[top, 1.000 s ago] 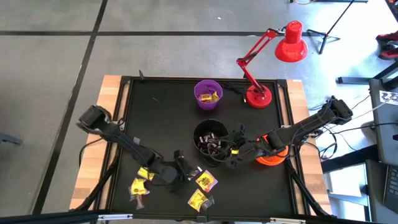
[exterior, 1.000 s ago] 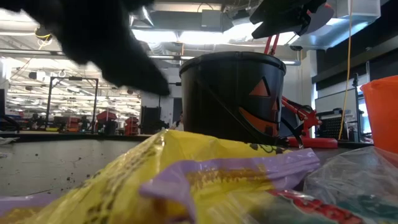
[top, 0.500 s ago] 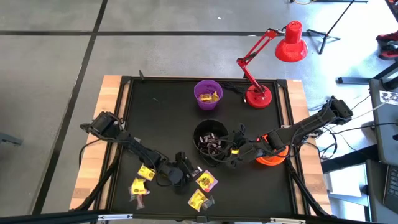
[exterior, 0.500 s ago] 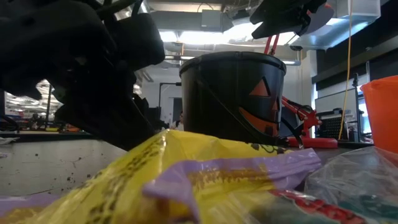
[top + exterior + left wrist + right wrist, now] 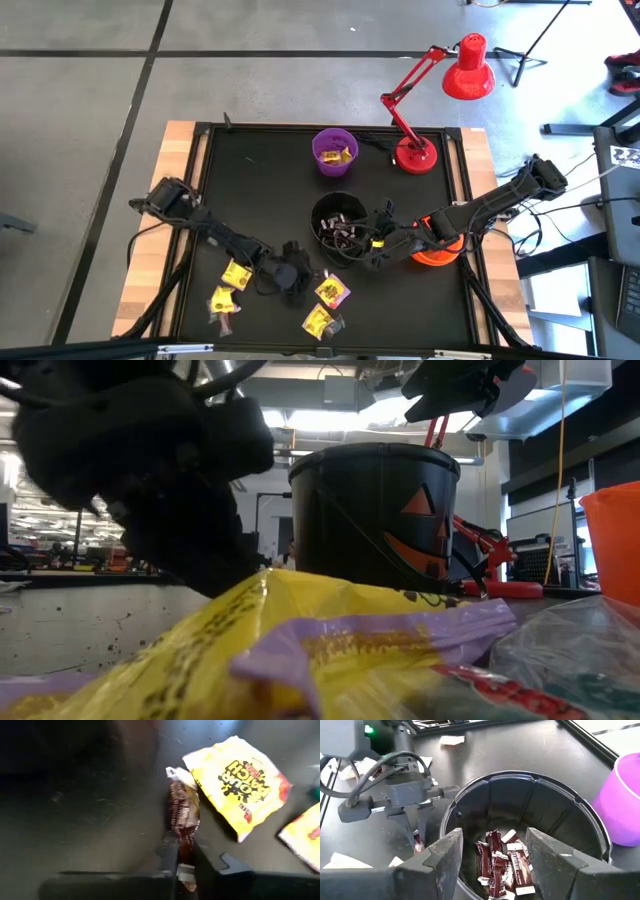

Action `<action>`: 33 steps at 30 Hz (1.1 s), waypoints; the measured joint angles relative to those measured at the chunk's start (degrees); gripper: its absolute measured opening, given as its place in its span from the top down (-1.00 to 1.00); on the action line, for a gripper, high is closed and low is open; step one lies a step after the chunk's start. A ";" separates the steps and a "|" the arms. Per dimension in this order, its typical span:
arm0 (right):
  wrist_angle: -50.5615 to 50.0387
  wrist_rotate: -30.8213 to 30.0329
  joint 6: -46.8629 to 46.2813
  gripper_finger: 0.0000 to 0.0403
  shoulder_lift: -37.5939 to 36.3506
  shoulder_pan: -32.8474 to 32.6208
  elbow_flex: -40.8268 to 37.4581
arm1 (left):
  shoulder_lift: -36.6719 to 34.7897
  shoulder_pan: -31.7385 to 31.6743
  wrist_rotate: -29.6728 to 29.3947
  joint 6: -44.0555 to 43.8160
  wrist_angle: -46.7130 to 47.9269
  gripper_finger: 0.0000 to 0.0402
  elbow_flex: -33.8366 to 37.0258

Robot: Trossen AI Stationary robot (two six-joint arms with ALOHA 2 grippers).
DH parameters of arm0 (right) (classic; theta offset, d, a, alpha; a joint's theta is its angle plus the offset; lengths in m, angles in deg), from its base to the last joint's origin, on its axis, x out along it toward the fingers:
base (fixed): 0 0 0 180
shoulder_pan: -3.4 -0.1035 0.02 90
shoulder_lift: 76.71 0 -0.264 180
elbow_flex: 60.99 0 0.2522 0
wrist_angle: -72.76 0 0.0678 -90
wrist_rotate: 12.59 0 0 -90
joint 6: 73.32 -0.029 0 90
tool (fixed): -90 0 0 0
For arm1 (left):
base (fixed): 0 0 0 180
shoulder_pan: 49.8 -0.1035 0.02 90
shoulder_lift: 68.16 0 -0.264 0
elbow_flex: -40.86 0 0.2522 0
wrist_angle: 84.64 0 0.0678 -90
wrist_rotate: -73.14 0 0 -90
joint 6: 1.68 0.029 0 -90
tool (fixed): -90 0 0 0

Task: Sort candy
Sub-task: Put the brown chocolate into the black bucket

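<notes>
with its jaws pinched on a small dark brown wrapped candy [image 5: 183, 817] near the table's front edge, the left gripper [image 5: 291, 277] is mid-pick. next comes lifting it into the black plastic jack-o'-lantern bucket [image 5: 322, 212], already holding brown pieces, over which the right gripper [image 5: 492, 857] hangs open-jawed.

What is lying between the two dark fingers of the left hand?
A small dark brown wrapped candy sits pinched between the fingers of the left hand, on the black table mat. The left wrist view shows it.
</notes>
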 joint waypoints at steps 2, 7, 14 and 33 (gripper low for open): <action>-0.01 0.00 0.00 -0.08 0.00 0.00 0.00 | -0.87 -0.95 3.19 -1.13 0.29 0.95 0.04; -0.12 0.00 0.00 -0.08 0.00 0.00 0.00 | -5.27 -1.89 6.87 -1.28 2.18 0.97 0.28; -0.42 0.00 0.00 -0.08 0.00 0.00 0.00 | -14.88 -1.99 5.85 0.69 7.31 0.98 0.22; -0.90 0.02 1.70 -0.08 0.00 -0.04 3.37 | -29.43 -15.85 5.96 15.50 7.27 0.96 0.11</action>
